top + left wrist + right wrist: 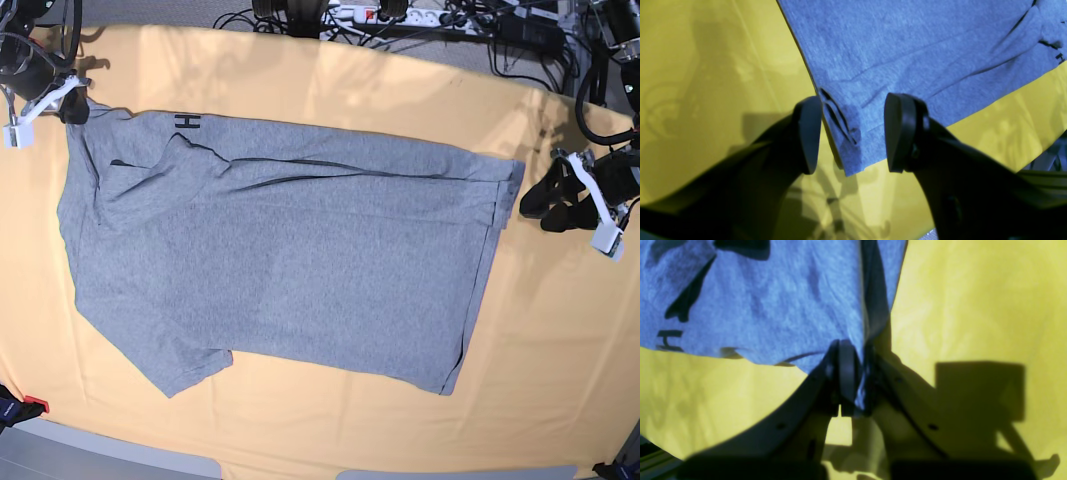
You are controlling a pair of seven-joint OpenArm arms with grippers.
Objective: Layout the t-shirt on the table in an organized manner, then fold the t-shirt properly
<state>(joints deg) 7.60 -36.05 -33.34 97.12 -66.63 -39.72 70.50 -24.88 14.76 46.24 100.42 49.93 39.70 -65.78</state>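
The t-shirt (290,260) lies spread on the table (560,360), plain grey side up, with a strip of black lettering folded over along its far edge. My left gripper (853,133) is part open at the hem corner: that corner pokes into the gap between my two fingers (808,133), and I cannot tell whether either pad touches the cloth. A small fold of layered hem sits just beside the left-hand pad. In the base view this gripper (545,205) stands just off the shirt's edge, over yellow cloth. My right gripper (853,380) is pressed together on the opposite corner, a thin edge of grey fabric pinched between the pads, the shirt (773,300) running away from them. In the base view it (72,108) sits at the shirt's far corner.
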